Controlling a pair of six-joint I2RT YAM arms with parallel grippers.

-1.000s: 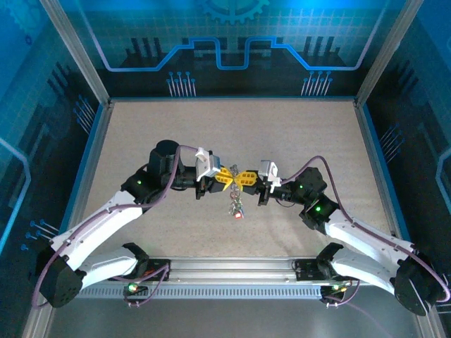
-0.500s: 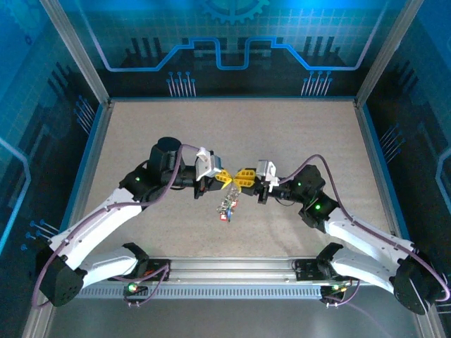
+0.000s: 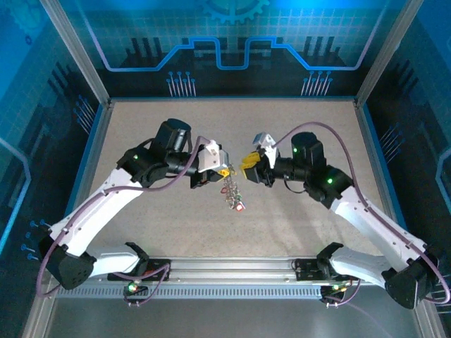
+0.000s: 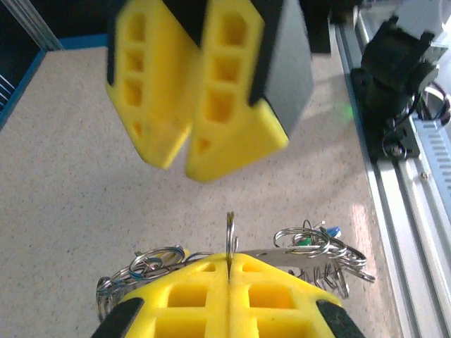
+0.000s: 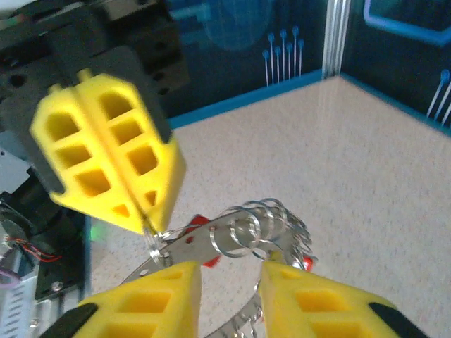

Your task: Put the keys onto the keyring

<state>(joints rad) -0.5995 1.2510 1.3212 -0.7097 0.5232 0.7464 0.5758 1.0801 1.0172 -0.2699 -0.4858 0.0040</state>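
My left gripper (image 3: 224,172) is shut on a thin silver ring (image 4: 230,227) that stands edge-on between its yellow pads. The keyring (image 5: 201,243), a flat grey metal band, hangs from that ring, threaded with several small split rings. The keys (image 3: 233,197) dangle below the left gripper above the table. Green and blue tags (image 4: 318,236) and a red tag (image 5: 198,220) show among them. My right gripper (image 3: 248,164) stands open just right of the bunch, touching nothing. In the right wrist view its fingers (image 5: 229,271) frame the band, facing the left gripper (image 5: 144,222).
The beige table (image 3: 232,127) lies under both arms, with blue walls and aluminium posts around it. An aluminium rail (image 3: 232,267) with the arm bases runs along the near edge. The right arm's base (image 4: 398,77) stands on the rail.
My right gripper has opened, let go of the bunch and drawn back up and to the right. The left gripper has closed and lifted slightly, and the bunch now hangs from it alone.
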